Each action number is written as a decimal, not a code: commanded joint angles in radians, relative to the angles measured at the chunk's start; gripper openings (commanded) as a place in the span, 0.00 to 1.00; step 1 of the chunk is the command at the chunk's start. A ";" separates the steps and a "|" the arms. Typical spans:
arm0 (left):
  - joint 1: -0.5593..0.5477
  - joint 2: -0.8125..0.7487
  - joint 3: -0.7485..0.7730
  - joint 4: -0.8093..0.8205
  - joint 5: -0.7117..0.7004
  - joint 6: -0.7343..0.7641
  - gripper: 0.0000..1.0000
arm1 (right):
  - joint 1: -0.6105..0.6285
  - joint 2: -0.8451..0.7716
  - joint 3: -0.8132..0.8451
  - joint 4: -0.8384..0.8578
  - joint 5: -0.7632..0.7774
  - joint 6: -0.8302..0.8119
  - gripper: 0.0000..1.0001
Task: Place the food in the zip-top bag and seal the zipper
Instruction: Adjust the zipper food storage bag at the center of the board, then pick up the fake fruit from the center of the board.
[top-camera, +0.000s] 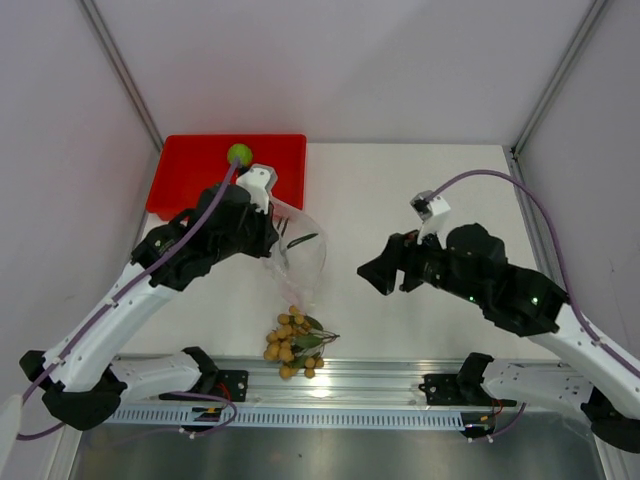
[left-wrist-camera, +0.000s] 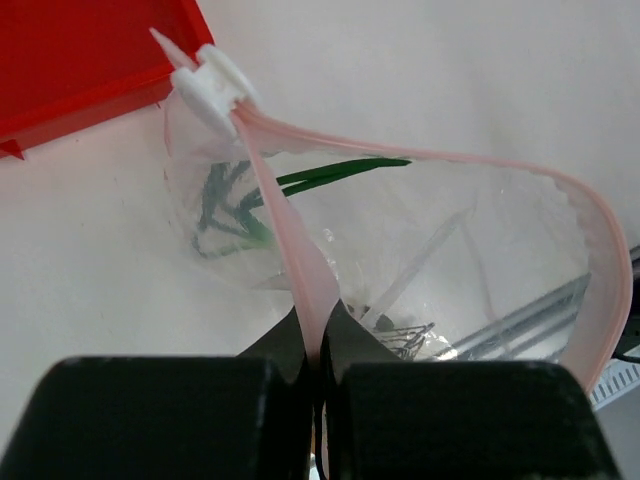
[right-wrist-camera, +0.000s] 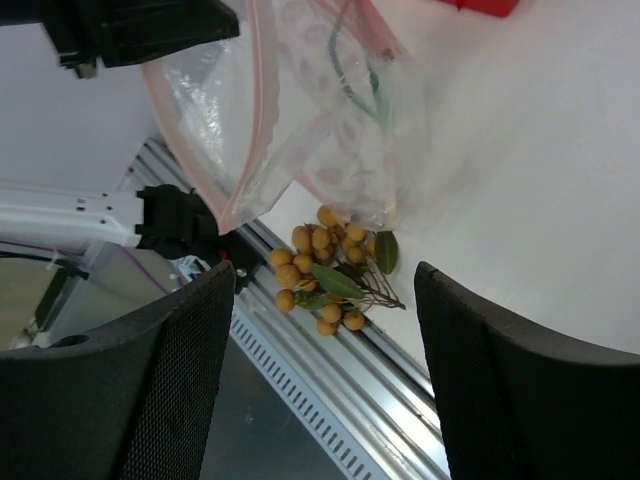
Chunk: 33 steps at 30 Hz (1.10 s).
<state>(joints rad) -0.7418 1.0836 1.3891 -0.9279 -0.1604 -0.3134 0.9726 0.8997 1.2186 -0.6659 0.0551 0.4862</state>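
The zip-top bag hangs from my left tool, whose jaws are pressed together on the pinkish zipper, the mouth gaping open. A sprig of long green leaves lies inside the bag, just ahead of the left tool. The bunch of tan-brown fruits sits on the counter at the bag's lower end, on the near side of both tools. The lime-green fruit rests on a red tray just beyond the left tool. My right tool stands with jaws apart, holding nothing, clear of the bag.
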 joint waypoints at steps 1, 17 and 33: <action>0.036 -0.033 0.005 0.021 -0.016 0.033 0.01 | -0.003 -0.076 -0.080 0.031 -0.060 0.060 0.75; 0.065 -0.111 0.011 -0.003 -0.001 0.054 0.00 | -0.040 -0.050 -0.716 0.514 -0.231 0.287 0.72; 0.076 -0.152 -0.059 0.014 0.036 0.057 0.01 | -0.040 0.290 -0.886 1.071 -0.330 0.330 0.60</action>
<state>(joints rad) -0.6773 0.9573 1.3357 -0.9455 -0.1440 -0.2787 0.9283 1.1381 0.3405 0.2432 -0.2615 0.8124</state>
